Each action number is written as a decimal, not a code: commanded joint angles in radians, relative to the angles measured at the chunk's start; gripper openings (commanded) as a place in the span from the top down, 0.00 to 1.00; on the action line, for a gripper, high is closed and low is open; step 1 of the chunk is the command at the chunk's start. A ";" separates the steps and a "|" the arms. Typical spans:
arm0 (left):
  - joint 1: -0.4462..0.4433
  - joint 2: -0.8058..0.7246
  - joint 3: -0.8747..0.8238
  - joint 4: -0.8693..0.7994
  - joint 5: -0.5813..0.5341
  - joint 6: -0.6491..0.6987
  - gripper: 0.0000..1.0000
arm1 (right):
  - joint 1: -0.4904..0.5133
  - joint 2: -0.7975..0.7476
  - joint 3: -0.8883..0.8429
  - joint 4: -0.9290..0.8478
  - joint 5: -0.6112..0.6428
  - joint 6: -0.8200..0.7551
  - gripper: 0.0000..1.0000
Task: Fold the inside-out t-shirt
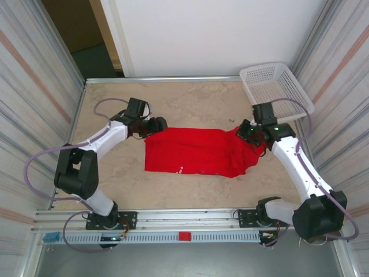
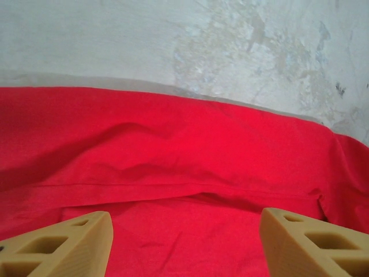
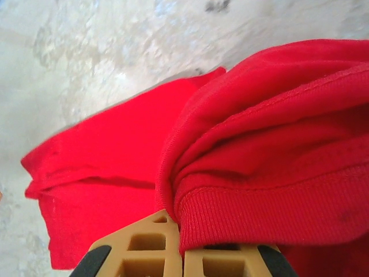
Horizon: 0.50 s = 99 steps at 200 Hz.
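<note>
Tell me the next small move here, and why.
Probably carry the held edge left over the t-shirt with the right gripper, and back away the open left gripper. Its jaws stand open over the cloth with nothing pinched, while the right gripper is shut on a ribbed edge at the other end.

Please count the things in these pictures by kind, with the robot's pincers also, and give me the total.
T-shirt: 1
Basket: 1
Pincers: 2, the left pincer and the right pincer
Total: 4
</note>
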 commanded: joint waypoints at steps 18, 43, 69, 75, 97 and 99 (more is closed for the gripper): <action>0.097 -0.008 0.061 -0.067 0.074 0.061 0.32 | 0.215 0.088 0.100 -0.051 0.250 0.216 1.00; 0.161 0.013 0.081 -0.068 0.118 0.072 0.32 | 0.361 0.169 0.173 -0.060 0.349 0.321 1.00; 0.211 0.040 0.095 -0.073 0.158 0.091 0.32 | 0.474 0.304 0.291 -0.080 0.399 0.392 1.00; 0.220 0.047 0.096 -0.073 0.169 0.096 0.32 | 0.494 0.335 0.323 -0.087 0.409 0.406 1.00; 0.260 0.055 0.082 -0.065 0.193 0.100 0.31 | 0.550 0.439 0.431 -0.106 0.435 0.471 1.00; 0.264 0.056 0.080 -0.064 0.195 0.101 0.31 | 0.554 0.447 0.441 -0.106 0.435 0.474 1.00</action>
